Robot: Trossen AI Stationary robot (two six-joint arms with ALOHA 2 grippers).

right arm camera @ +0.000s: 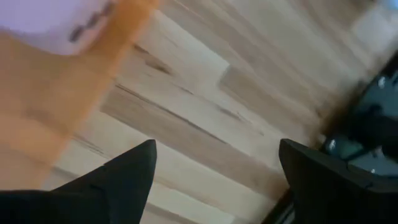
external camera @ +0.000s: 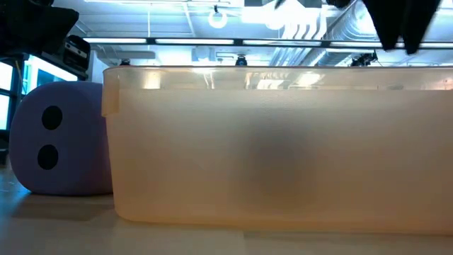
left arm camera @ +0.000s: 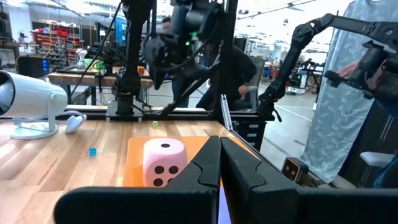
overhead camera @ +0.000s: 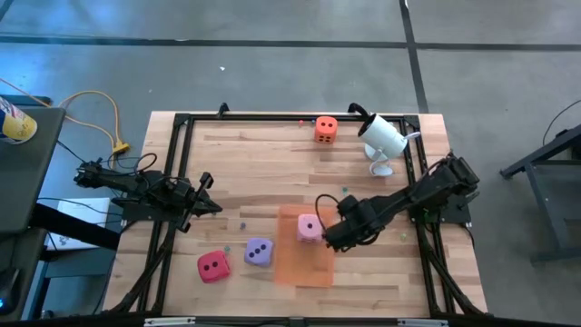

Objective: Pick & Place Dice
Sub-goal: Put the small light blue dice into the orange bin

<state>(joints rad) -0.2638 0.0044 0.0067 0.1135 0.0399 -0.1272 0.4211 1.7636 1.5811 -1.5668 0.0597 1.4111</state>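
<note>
Placed: small soft pink die (overhead camera: 309,228) sits in the translucent orange bin (overhead camera: 304,263).
Left: red (overhead camera: 213,266), purple (overhead camera: 259,252), orange (overhead camera: 326,129) dice outside it.
My right end effector (overhead camera: 329,223): released, just beside pink.
My left end effector (overhead camera: 209,207): clenched, empty.

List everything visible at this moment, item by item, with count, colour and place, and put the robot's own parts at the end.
pink die: 1, pink, lying in the orange bin, just beside the right gripper
orange bin: 1, translucent orange, walled, on the table's near middle
purple die: 1, purple, on the wood just left of the bin
red die: 1, red, left of the purple die
orange die: 1, orange, at the table's far edge
lamp: 1, white, on a stand right of the orange die
table: 1, light wood, black frame
left gripper: 1, dark, shut, at the table's left side, holding nothing
right gripper: 1, dark, fingers apart, at the pink die's right side
</note>
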